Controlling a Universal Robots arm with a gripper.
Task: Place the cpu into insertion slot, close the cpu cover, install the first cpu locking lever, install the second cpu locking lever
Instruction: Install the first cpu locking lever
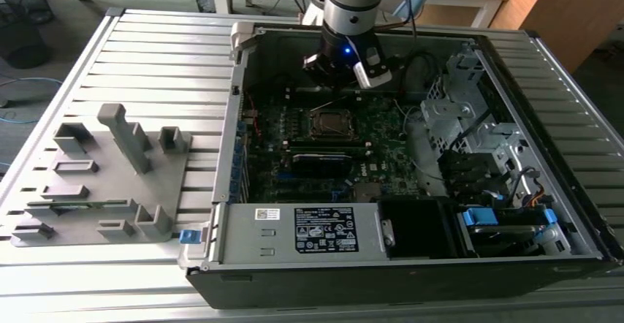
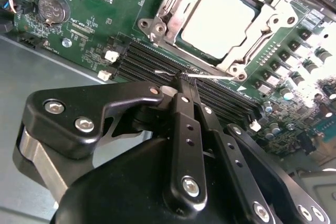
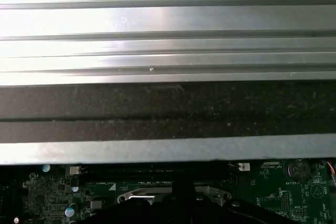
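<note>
CPU (image 2: 220, 22) lies flat in the insertion slot (image 2: 157, 23), just ahead of the claw (image 2: 182, 81) in the second wrist view. In the exterior view it sits near the claw, at 6 o'clock from it. Its dull silver-grey top faces up. Being square it has no long axis, and its edges line up with the slot's. The CPU cover (image 2: 281, 17), a thin silvery metal frame, lies down over it, and the chip shows through the square window. The claw's black fingers are clenched with their tips together, right at a thin wire locking lever (image 2: 215, 76). The lever's length runs along the slot's near edge, by the black memory slots (image 2: 152, 59). Whether the tips pinch the wire I cannot tell. The green motherboard (image 2: 89, 40) carries a round coin battery (image 2: 52, 9). The open computer case (image 1: 234, 155) rests on a ribbed metal table (image 1: 146, 45).
</note>
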